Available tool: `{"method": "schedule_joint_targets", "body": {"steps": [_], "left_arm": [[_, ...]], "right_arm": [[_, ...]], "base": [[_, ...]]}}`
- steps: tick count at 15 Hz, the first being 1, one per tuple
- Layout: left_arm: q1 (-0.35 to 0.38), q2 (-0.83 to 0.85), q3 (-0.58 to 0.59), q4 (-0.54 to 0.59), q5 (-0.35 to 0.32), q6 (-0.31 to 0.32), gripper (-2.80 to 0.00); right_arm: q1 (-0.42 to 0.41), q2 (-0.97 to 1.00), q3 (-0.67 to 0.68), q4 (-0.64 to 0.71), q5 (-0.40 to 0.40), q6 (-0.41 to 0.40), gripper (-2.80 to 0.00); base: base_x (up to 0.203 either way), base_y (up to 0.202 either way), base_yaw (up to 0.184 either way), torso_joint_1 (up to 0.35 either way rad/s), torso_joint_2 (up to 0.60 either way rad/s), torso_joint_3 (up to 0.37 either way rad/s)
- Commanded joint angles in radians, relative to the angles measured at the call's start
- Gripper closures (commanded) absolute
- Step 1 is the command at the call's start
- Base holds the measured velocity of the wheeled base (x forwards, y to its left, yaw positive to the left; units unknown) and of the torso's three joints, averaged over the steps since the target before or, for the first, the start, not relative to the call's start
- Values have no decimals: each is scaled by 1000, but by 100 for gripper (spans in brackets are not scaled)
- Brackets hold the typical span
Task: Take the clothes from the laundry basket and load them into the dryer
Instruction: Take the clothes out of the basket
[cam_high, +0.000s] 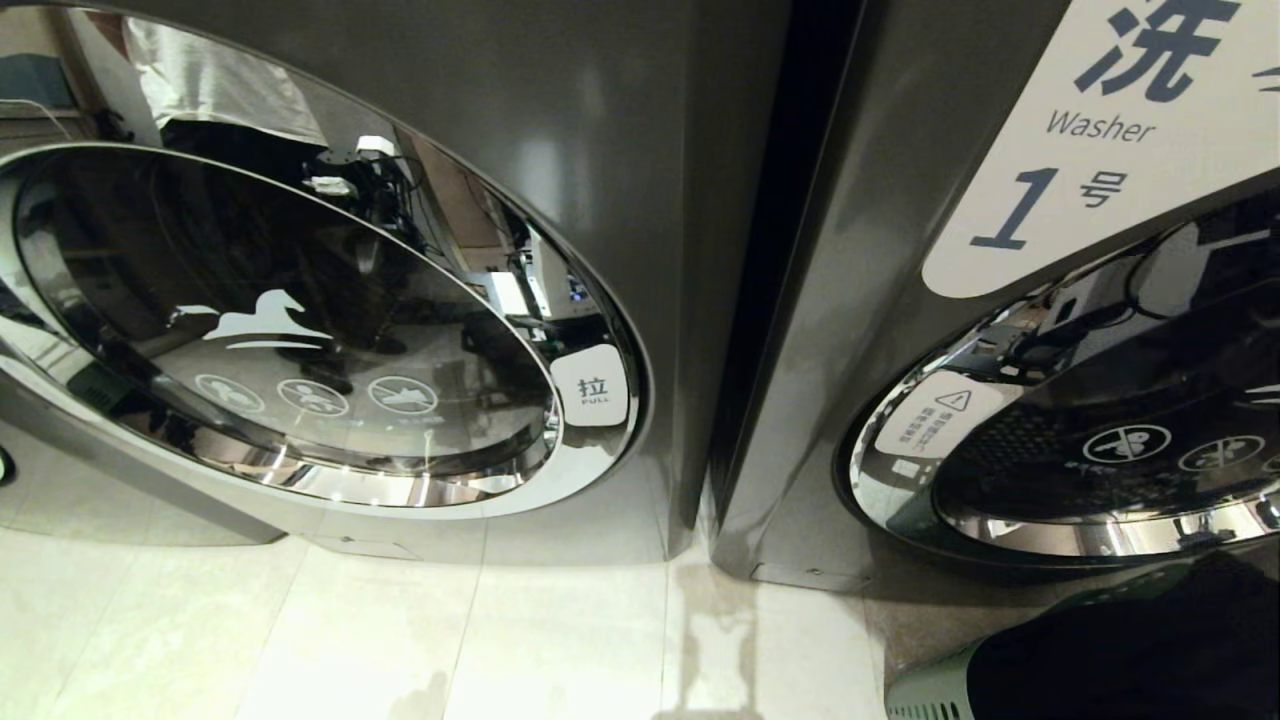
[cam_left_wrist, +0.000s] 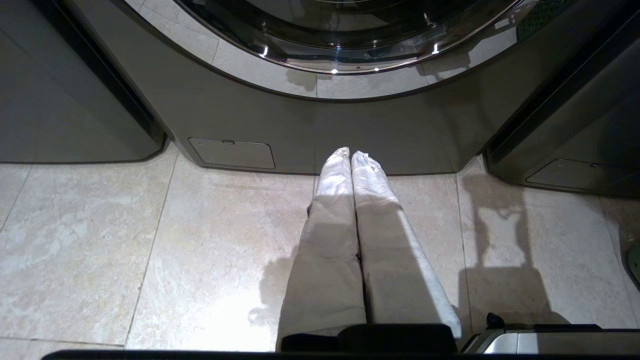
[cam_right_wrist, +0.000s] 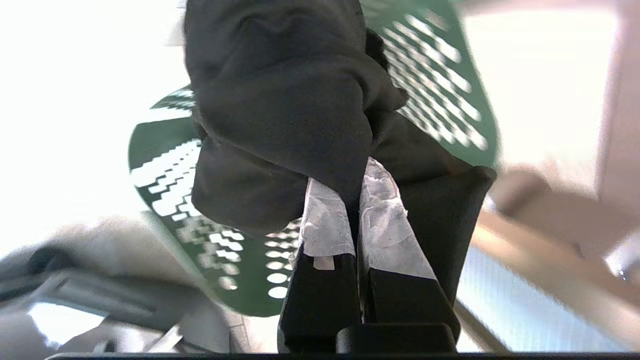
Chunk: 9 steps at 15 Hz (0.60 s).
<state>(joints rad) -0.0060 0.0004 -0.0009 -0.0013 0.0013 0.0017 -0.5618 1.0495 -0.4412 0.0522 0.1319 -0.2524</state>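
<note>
Gripping black soft cloth garment (cam_right_wrist: 280, 115) between shut pads of right gripper (cam_right_wrist: 352, 200), pinching bunched fold; garment hanging over green perforated plastic laundry basket (cam_right_wrist: 435, 65).

Judging: fabric light, limp, non-fragile, sagging and swaying; thin pinch possibly slipping, deeper bite on thick bunch looking safer.

In head view, basket with dark cloth sitting at 5 o'clock, round glass machine door with white "PULL" tab (cam_high: 590, 385) at 9 o'clock, appearing closed; second door under "Washer 1" sign (cam_high: 1110, 140) at 3 o'clock.

Left gripper (cam_left_wrist: 352, 155) closed, holding nothing, idling above pale tiled floor (cam_left_wrist: 100, 250).

Judging: dangling hem possibly snagging basket rim.
</note>
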Motion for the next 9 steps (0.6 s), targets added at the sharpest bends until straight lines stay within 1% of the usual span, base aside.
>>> {"method": "schedule_joint_targets", "body": {"steps": [1,2,3,5,6,7,9], "left_arm": [[0,0,1,0,0,0,0],[0,0,-1,0,0,0,0],[0,0,-1,0,0,0,0],[0,0,0,0,0,0,0],[0,0,0,0,0,0,0],[0,0,1,0,0,0,0],[0,0,0,0,0,0,0]], "right_arm": [[143,-66,15,1,-12,13,0],[227,-88,21,2,-48,39,0],[320,-103,23,2,-112,80,0],[492,-123,26,2,-286,186,0],[557,-139,35,2,-361,241,0],[592,-169,59,2,-395,269,0],[626,-247,108,3,-392,260,0]], "base": [[0,0,0,0,0,0],[0,0,0,0,0,0],[0,0,0,0,0,0],[0,0,0,0,0,0],[0,0,0,0,0,0],[0,0,0,0,0,0],[0,0,0,0,0,0]]}}
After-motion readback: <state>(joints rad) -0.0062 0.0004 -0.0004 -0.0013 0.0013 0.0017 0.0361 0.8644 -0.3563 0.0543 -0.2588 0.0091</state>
